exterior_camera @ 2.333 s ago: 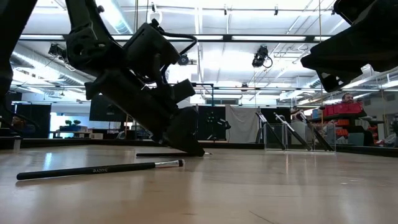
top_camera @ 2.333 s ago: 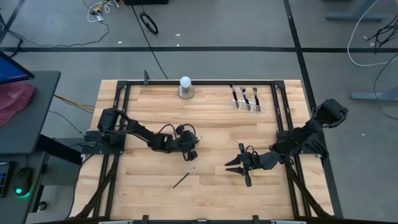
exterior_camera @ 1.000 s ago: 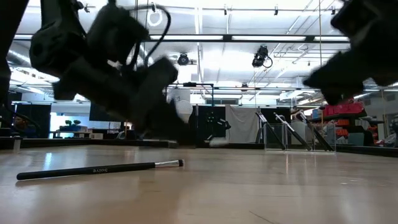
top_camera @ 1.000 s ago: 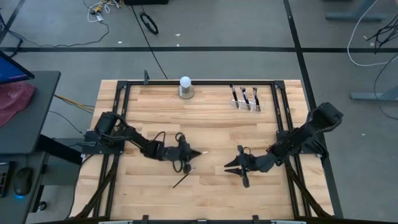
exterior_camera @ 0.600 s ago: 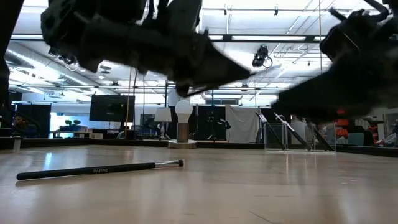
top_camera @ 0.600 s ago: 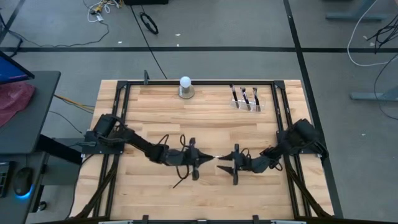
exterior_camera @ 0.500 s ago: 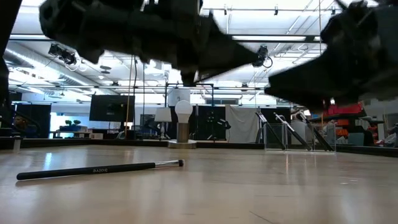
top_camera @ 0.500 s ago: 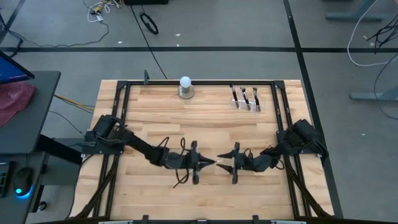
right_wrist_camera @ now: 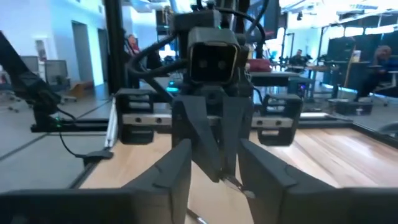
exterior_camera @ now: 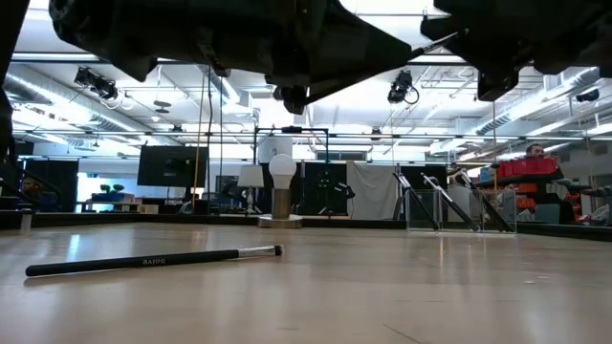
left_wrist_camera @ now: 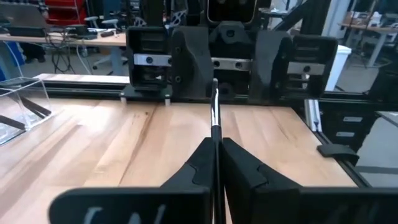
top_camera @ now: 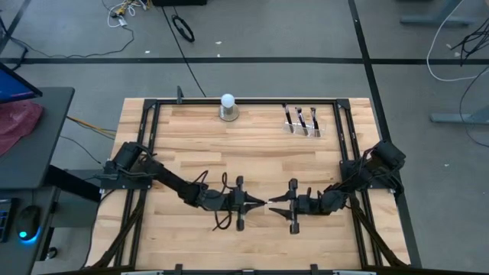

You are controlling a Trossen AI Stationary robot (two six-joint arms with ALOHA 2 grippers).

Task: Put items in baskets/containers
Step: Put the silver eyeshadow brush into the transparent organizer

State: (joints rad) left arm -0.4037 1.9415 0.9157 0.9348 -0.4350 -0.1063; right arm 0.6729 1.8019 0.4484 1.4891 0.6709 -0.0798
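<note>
Overhead, we see the left gripper (top_camera: 258,203) and the right gripper (top_camera: 273,205) meeting tip to tip over the middle of the table (top_camera: 306,164), a second brush (top_camera: 222,221) lying on the wood by the left arm, and the clear holder (top_camera: 303,122) with three brushes standing near the far right edge. From table level we see that loose brush (exterior_camera: 153,260) flat on the wood with both arms raised above it. Through the left wrist camera we see its fingers (left_wrist_camera: 194,168) pinched tight on a thin brush (left_wrist_camera: 215,115) pointing at the right gripper, whose fingers (right_wrist_camera: 181,163), seen from its own wrist, stand apart around the brush tip without clamping it.
</note>
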